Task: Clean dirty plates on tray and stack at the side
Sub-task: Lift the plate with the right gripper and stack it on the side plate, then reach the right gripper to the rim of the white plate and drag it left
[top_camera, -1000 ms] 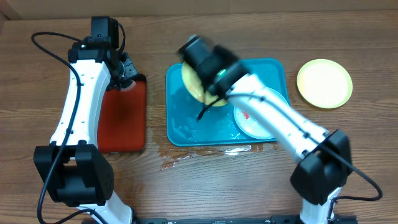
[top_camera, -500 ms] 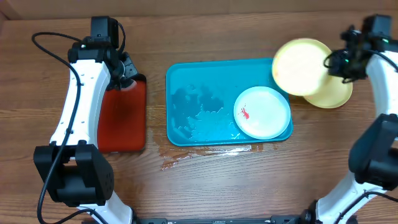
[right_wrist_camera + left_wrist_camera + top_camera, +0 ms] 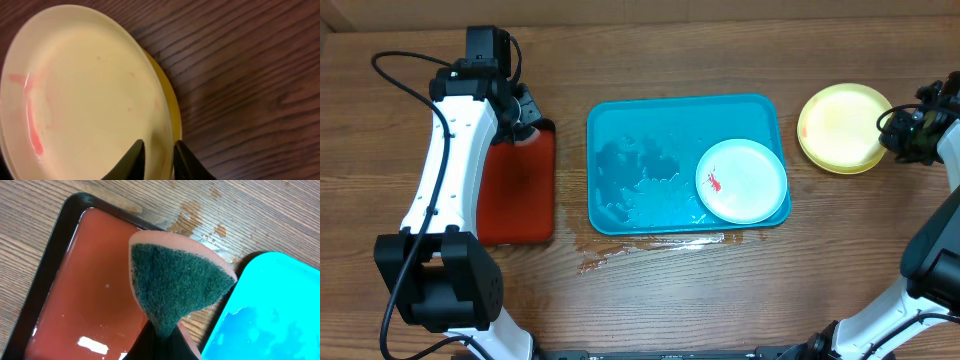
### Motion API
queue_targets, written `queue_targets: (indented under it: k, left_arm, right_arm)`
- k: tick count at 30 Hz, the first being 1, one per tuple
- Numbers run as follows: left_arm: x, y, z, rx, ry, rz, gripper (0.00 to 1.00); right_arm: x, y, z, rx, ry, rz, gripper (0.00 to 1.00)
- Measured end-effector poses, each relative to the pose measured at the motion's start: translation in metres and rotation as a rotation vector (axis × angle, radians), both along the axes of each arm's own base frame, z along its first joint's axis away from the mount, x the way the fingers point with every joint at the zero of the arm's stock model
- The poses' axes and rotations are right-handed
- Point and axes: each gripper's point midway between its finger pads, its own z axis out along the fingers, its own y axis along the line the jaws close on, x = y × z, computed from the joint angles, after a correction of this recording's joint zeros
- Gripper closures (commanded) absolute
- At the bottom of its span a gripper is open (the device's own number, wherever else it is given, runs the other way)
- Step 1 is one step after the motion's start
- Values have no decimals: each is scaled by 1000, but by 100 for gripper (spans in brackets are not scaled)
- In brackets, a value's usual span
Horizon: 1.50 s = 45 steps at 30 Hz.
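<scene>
The turquoise tray (image 3: 660, 125) lies mid-table with the pale blue plate (image 3: 741, 180) at its right end; the plate has a small red smear. Two yellow-green plates (image 3: 840, 128) are stacked on the table to the tray's right. My right gripper (image 3: 905, 135) is at their right rim. In the right wrist view it (image 3: 159, 145) is opening at the rim of the top plate (image 3: 85, 90), which has a pink smear and rests on the lower plate (image 3: 172, 117). My left gripper (image 3: 525, 112) is shut on a green-faced sponge (image 3: 175, 280) above the red tray (image 3: 85, 280).
The red tray (image 3: 515, 190) with a black rim lies left of the turquoise tray and holds liquid. Water pools on the turquoise tray's left half (image 3: 630, 185). Water is spilled on the wooden table (image 3: 620, 255) at its front edge.
My right arm swung from over the tray to the right with a yellow-green plate, which now lies on the other yellow-green plate. The left arm has not moved.
</scene>
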Motion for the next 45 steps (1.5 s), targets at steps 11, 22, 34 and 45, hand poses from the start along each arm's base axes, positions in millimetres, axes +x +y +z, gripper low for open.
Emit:
queue_targets:
  k: [11,22,34,45]
  left_arm:
    - [0,0,0,-1,0,0,96]
    - [0,-1,0,-3,-1,-1,96]
    - [0,-1,0,-7,-1,-3,96]
    - [0,-1,0,-7,-1,-3,96]
  right_arm:
    - [2,42,7,210,-47,95,2]
    - [19,201,89,356,-271,699,7]
    - [25,249,34,-12,-98,989,6]
    - [6,247,-35,67,94,1001,18]
